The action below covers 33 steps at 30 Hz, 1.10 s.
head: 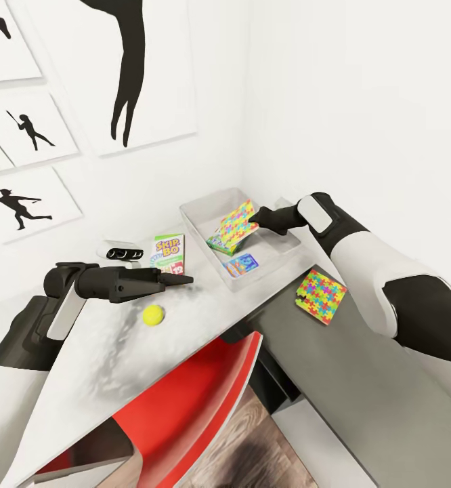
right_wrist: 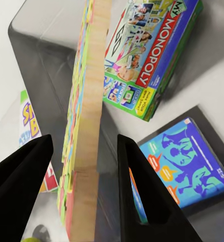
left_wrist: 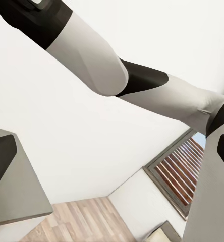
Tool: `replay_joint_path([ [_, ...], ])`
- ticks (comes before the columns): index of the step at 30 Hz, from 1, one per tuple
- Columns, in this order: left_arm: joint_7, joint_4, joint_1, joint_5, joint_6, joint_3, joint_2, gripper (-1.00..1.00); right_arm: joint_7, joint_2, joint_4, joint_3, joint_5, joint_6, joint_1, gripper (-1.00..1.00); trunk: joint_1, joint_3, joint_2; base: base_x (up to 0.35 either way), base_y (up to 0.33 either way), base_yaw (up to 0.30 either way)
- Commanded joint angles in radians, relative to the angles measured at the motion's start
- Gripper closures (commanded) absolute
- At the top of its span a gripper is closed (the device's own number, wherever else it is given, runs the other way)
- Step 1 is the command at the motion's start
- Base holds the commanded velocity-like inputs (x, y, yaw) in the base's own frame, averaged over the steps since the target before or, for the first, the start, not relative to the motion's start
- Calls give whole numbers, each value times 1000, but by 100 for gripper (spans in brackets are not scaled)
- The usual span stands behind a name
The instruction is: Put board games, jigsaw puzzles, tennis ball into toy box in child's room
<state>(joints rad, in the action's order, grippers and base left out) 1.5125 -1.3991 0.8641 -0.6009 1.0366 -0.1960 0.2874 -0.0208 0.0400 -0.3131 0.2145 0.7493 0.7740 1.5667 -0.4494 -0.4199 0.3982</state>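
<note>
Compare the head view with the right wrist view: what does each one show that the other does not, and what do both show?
Head view alone: a second jigsaw puzzle on the dark desk top, the left gripper and the wall pictures.
Right wrist view alone: the Monopoly box's printed cover and the pale edge of the puzzle between the open fingers.
Both: the tennis ball, the toy box, the jigsaw puzzle between the right gripper's fingers, the blue board game and the Skip-Bo box.
</note>
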Motion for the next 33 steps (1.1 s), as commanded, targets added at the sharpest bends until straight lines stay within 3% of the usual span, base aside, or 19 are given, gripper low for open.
replay_joint_path([
  [1, 3, 0, 1, -1, 11, -2, 1, -100, -2, 0, 0, 5, -1, 2, 1, 100, -1, -2, 2, 0, 0, 0],
  [2, 3, 0, 1, -1, 11, -2, 1, -100, -2, 0, 0, 5, -1, 2, 1, 100, -1, -2, 2, 0, 0, 0],
  [3, 3, 0, 1, -1, 11, -2, 1, -100, -2, 0, 0, 5, -1, 2, 1, -100, -1, -2, 2, 0, 0, 0],
  [33, 4, 1, 1, -1, 7, 0, 1, -100, 4, -4, -2, 5, -2, 10, -2, -100, -1, -2, 2, 0, 0, 0],
])
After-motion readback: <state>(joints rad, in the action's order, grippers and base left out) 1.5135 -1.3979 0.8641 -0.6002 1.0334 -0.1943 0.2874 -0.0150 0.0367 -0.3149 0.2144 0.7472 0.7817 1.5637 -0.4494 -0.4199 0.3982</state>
